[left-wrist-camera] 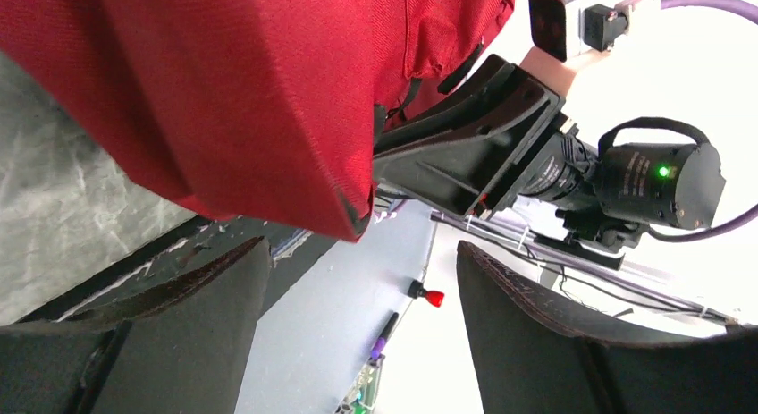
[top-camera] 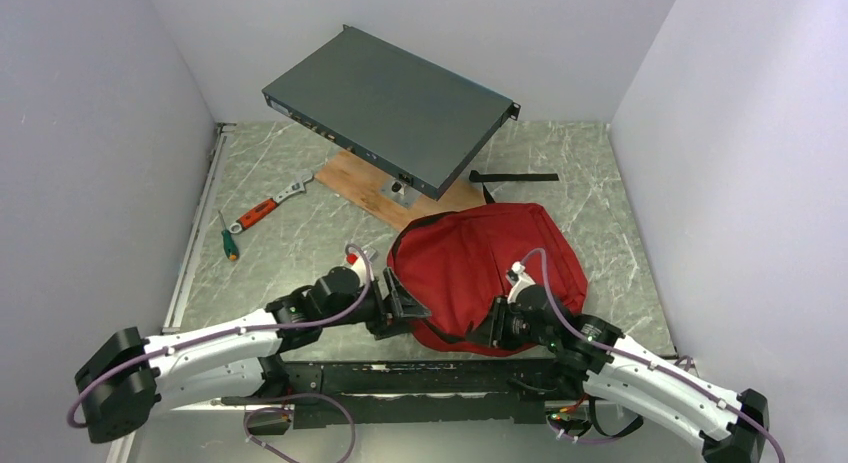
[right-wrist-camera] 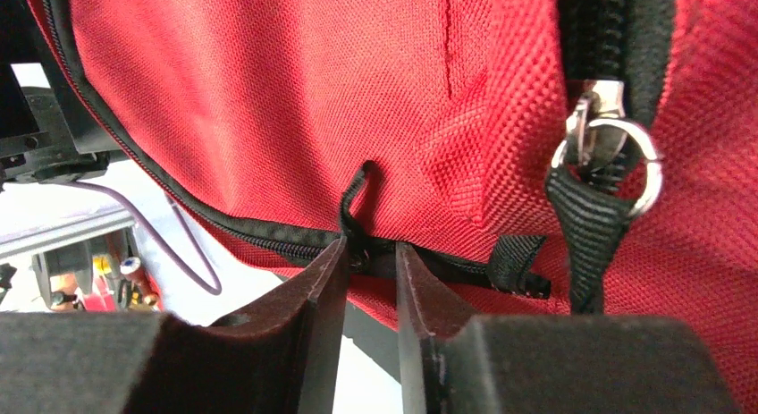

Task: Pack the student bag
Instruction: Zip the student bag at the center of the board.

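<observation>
Student bag [top-camera: 490,263]: red fabric, black zippers

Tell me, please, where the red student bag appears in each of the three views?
Top external: student bag right of centre, at the table's near edge.
Left wrist: student bag fills the upper left, above the left hand.
Right wrist: student bag fills nearly the whole picture, its zipper at the fingertips.
Shared landmark: the right hand, at the bag's near edge in all three.

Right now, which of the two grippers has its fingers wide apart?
The left gripper: its fingers stand far apart, nothing between them. The right gripper's fingers leave a narrow gap at the student bag's zipper.
</observation>
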`<action>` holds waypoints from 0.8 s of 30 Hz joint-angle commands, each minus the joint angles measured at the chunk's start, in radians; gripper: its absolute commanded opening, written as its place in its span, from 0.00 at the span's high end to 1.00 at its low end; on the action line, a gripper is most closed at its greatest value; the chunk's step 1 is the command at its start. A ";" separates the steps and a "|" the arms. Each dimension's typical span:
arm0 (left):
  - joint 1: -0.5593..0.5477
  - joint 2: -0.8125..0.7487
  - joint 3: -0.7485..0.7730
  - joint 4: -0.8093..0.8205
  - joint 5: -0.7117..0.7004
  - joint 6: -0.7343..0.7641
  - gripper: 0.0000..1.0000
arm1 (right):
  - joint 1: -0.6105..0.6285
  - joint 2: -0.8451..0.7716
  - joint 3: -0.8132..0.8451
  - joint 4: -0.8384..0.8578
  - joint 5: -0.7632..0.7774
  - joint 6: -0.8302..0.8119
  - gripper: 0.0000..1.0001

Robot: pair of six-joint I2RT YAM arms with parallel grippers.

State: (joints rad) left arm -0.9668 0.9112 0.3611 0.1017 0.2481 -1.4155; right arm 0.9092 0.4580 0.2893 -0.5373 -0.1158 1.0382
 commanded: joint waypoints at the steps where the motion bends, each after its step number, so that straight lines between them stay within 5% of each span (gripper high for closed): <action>1: -0.068 0.064 0.080 0.057 -0.148 -0.061 0.20 | 0.037 -0.005 0.000 0.093 0.001 0.026 0.70; 9: -0.079 0.100 0.094 -0.004 -0.213 -0.021 0.47 | 0.037 -0.034 0.056 0.007 0.112 0.021 0.55; 18: -0.088 0.117 0.071 0.032 -0.200 -0.012 0.65 | 0.051 0.103 0.120 -0.009 0.187 -0.025 0.69; 24: -0.098 0.147 0.049 0.080 -0.201 -0.015 0.75 | 0.082 0.166 0.165 -0.050 0.249 -0.027 0.70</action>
State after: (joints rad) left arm -1.0538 1.0481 0.4221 0.1154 0.0616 -1.4342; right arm 0.9676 0.6010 0.3962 -0.5758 0.0528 1.0229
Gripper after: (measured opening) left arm 0.273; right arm 0.308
